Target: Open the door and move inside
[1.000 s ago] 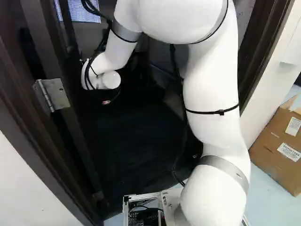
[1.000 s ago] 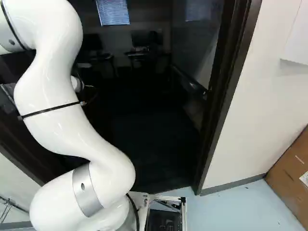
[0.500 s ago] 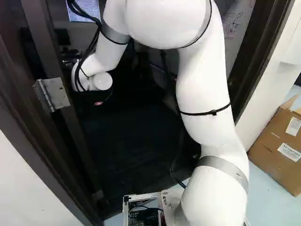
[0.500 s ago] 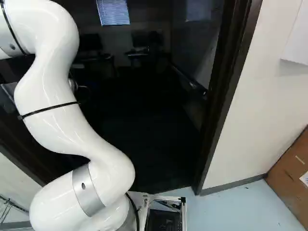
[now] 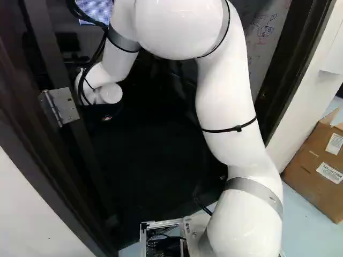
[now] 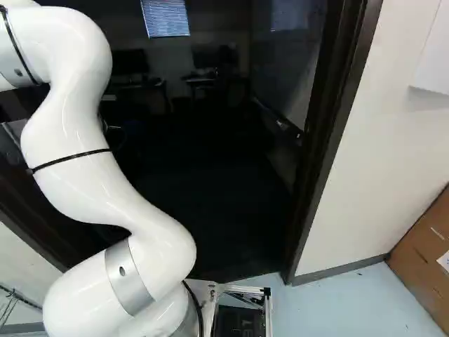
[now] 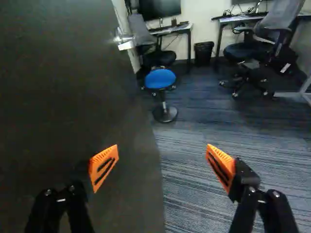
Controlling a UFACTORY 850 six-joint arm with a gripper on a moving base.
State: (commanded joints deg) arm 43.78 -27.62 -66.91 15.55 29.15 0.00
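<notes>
Evidently the opening half is done and the moving half is left. Nearest, the base (image 6: 265, 316) sits on pale floor (image 6: 330, 309) just short of the doorway, so the drive inside remains to be made. From it the arm (image 5: 228, 112) rises and reaches through the frame (image 6: 324, 168). Off to the right of the left base view stands a cardboard box (image 5: 308, 184) with white labels on its side; their print is left unread.

At the left of the same view a hinge (image 5: 65, 106) marks the side where the door hangs. The door (image 7: 63, 92) itself stands open, its dark face filling one side of the wrist view. Over it the gripper (image 7: 162, 146) has its fingers spread wide with nothing between them: one is by the door's face, the other above the carpet (image 7: 192, 170). Whether the first touches the door I cannot tell. A silver handle (image 7: 125, 41) shows ahead, at the door's edge.

Farther in come a blue stool (image 7: 160, 78), a bin (image 7: 203, 51) and an office chair (image 7: 243, 51); a whiteboard (image 5: 257, 48) carries handwritten marks, too faint to make out. Next, I judge, the arm should keep the door back while the base rolls forward; the door swinging in or a clipped frame are the risks.
</notes>
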